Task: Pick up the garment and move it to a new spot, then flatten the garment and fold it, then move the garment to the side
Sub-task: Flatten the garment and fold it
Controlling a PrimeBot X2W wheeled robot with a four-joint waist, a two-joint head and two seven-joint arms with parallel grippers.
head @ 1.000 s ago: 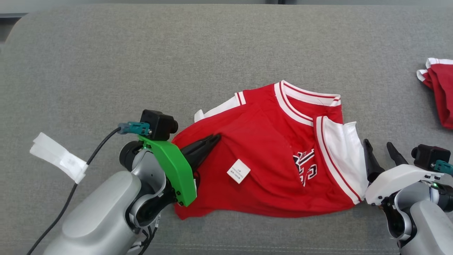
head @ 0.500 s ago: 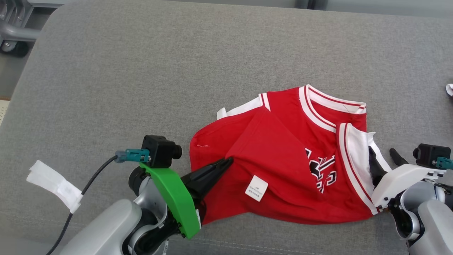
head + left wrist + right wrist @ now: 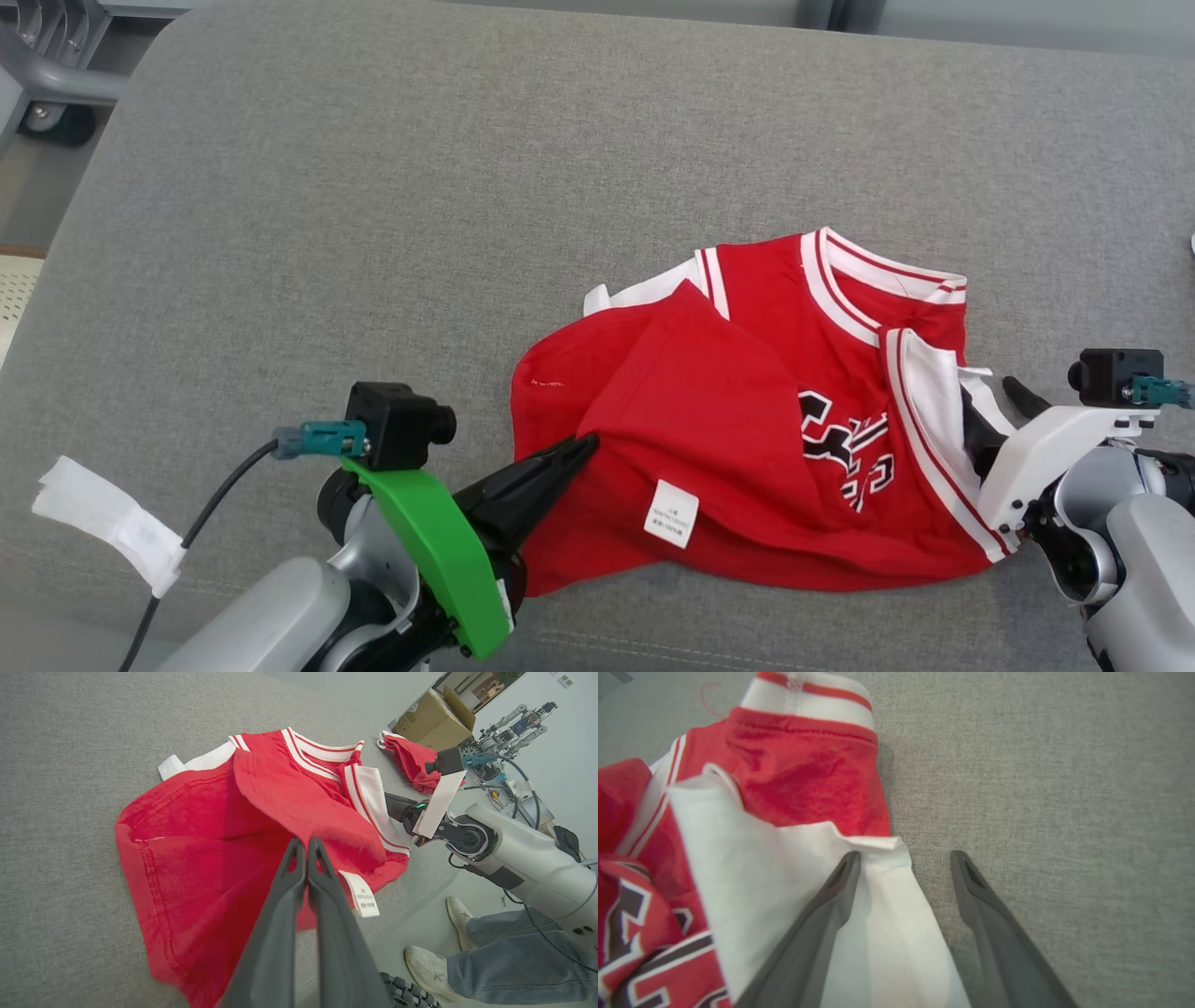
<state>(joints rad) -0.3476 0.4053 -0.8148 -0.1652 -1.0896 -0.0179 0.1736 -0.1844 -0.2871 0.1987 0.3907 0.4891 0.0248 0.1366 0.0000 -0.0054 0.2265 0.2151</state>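
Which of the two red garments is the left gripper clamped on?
The lettered jersey, pinched at a raised fold; the smaller unlettered red piece lies apart beyond it.

Chest lettering [image 3: 843, 455]: black characters with white outline on the red garment [image 3: 709, 392]. Creased and partly under a fold, so no whole word or number can be read.
Same lettering, right wrist view: blurred fragments of strokes only, not legible.
Sewn tag [image 3: 670, 513]: small white tag on the garment near its lower edge. It carries several lines of fine grey print, too small to read in the head or left wrist view.
Hem mark [image 3: 547, 383]: tiny pale print by the garment's left edge, unreadable.
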